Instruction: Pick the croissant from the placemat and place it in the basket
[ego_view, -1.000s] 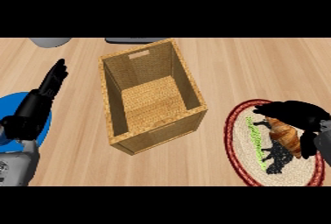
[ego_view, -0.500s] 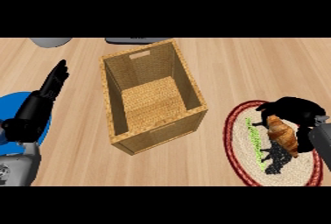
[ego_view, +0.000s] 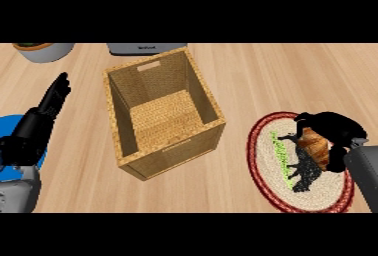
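A brown croissant (ego_view: 316, 145) lies on the round placemat (ego_view: 267, 183), which has a red rim and a green and black pattern, at the right of the counter. My right hand (ego_view: 337, 129) is curled over the croissant from the right, its fingers wrapped round it and hiding part of it. The open wicker basket (ego_view: 208, 101) stands in the middle, to the left of the placemat, with nothing inside. At the left edge my left hand (ego_view: 46, 107) rests open, fingers straight and pointing away.
A blue plate (ego_view: 10, 126) lies under my left forearm at the left edge. At the back stand a grey plant pot on the left and a dark appliance (ego_view: 140, 48) behind the basket. Bare wooden counter lies between basket and placemat.
My right hand has settled lower over the croissant and its fingers have curled closer round it. The left hand and basket have not moved.
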